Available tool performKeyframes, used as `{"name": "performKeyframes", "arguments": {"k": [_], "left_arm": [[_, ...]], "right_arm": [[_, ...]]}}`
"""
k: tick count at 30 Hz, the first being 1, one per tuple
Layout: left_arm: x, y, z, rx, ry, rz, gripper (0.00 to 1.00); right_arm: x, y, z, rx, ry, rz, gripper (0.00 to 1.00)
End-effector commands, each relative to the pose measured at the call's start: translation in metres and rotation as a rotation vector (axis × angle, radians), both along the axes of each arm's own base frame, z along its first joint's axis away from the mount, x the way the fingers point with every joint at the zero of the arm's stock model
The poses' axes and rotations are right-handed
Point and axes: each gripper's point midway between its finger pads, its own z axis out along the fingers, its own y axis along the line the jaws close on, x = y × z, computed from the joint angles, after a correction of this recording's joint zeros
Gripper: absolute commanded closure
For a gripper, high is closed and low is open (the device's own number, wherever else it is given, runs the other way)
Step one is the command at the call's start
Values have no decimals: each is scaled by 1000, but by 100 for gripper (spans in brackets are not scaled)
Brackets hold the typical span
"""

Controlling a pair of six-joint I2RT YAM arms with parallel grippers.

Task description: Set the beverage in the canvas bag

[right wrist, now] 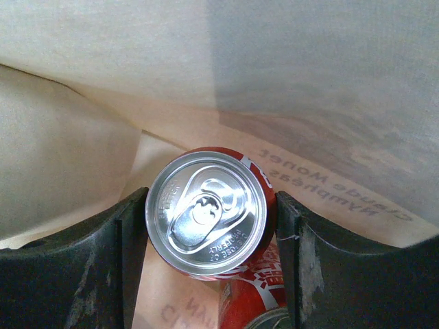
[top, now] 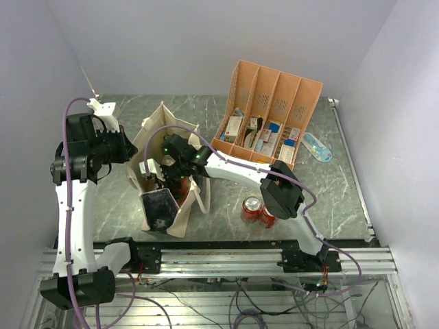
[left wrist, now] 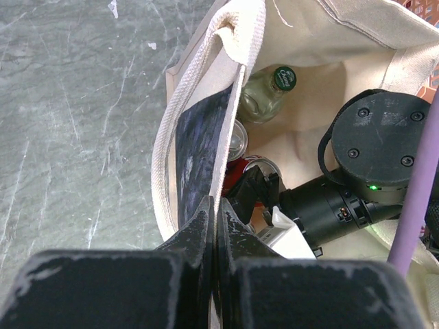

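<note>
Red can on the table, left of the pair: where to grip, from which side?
Probably the side wall near the rim, from straight above: the left can stands upright, lid up. Approach clear of the other can close on its right.

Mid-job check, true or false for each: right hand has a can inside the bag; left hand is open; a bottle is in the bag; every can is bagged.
1. The right hand holds a red can inside the canvas bag. True.
2. The left hand is open. False: it is shut on the bag's rim.
3. A green-capped bottle is in the bag. True.
4. Every can is bagged. False: two spare cans stand on the table beside the right arm.
</note>
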Motion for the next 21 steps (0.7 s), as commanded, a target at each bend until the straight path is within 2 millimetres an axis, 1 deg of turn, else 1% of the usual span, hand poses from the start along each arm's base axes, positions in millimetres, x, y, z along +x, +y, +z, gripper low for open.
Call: {"name": "performKeyframes", "arguments": {"k": [1, 3, 5, 6, 10, 12, 16, 21], "left_arm": [[4, 0, 34, 2, -125, -11, 93], [4, 0, 35, 2, -127, -12, 93], [4, 0, 35, 6, -127, -13, 93], [4, 0, 35, 8, -125, -13, 93], [3, 1, 36, 14, -129, -14, 93], [2, 1, 36, 15, -130, -12, 93], [2, 1, 36, 16, -132, -10, 93], [3, 0, 39, 13, -141, -13, 93]], "right_arm": [[7, 8, 13, 40, 7, 6, 65], [7, 9, 17, 48, 12, 5, 58], [6, 8, 20, 57, 11, 4, 44], [6, 9, 21, 63, 9, 2, 40], [7, 9, 27, 74, 8, -9, 32], [8, 11, 30, 78, 6, -13, 25], [10, 13, 38, 90, 2, -25, 14], [13, 15, 49, 109, -10, -35, 10]]}}
